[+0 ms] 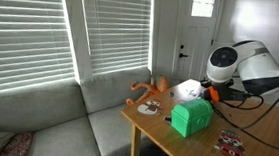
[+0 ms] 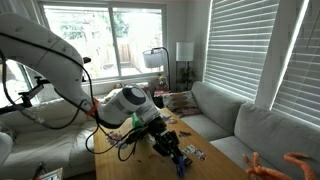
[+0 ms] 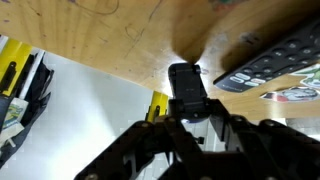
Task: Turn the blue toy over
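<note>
In the wrist view my gripper (image 3: 188,118) is shut on the blue toy (image 3: 186,85), a small dark block that sticks out past the fingertips above the wooden table (image 3: 120,40). In an exterior view the gripper (image 2: 172,148) hangs low over the table with the dark blue toy (image 2: 180,157) at its tip. In the exterior view facing the sofa, the fingers are just above the green box and the toy can't be made out.
An orange figure (image 1: 149,88) lies at the table's far corner and also shows in an exterior view (image 2: 268,166). Sticker sheets (image 1: 232,146) and a white object (image 1: 187,90) lie on the table. A dark remote-like object (image 3: 270,60) lies near the toy. A grey sofa (image 1: 46,116) adjoins the table.
</note>
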